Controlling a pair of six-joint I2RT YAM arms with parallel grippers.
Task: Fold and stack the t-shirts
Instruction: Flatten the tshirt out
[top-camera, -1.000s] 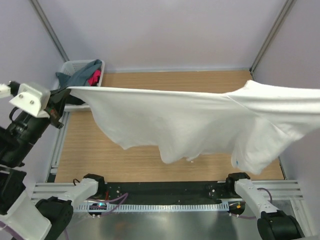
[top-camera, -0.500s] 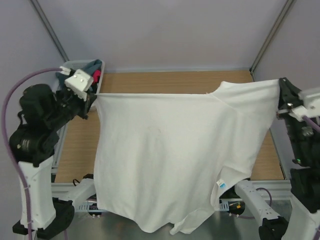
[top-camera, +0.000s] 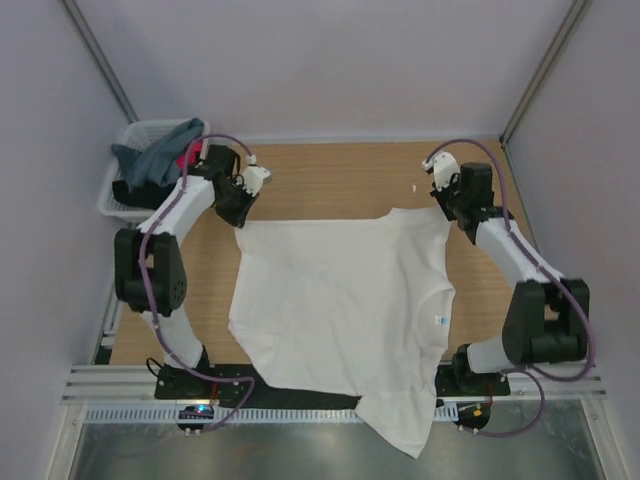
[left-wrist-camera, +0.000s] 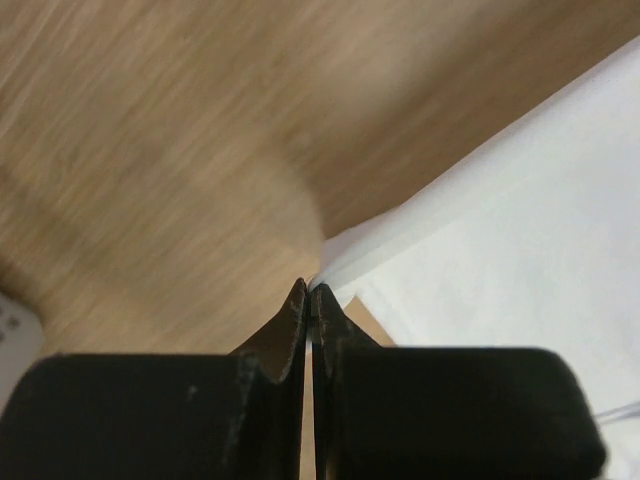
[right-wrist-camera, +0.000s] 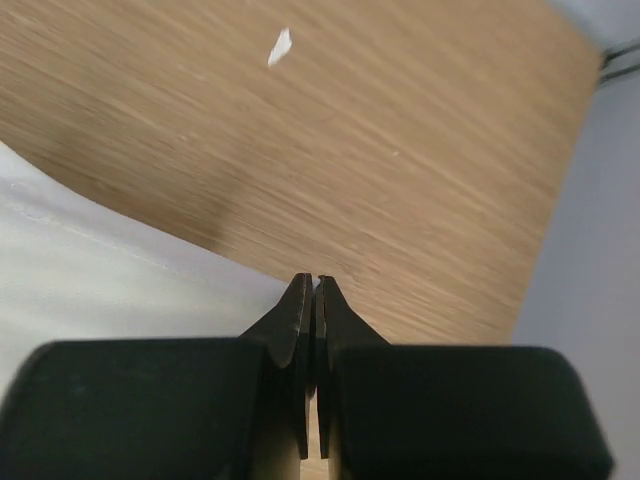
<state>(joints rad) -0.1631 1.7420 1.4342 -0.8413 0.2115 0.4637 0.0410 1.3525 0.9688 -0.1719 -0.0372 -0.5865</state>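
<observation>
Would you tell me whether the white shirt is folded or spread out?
Spread: the shirt is held open by both grippers over the table, reaching past its near edge.

One white shirt is hanging from both grippers over one table and carrying one blue label. One basket is holding three more shirts: one grey-teal shirt, one black shirt and one pink-red shirt, making four shirts in all. Two arms are reaching over the table, the left arm and the right arm. Each is ending in one gripper, the left gripper and the right gripper. Two posts are standing behind, the left post and the right post. One white scrap is lying on the wood.
</observation>
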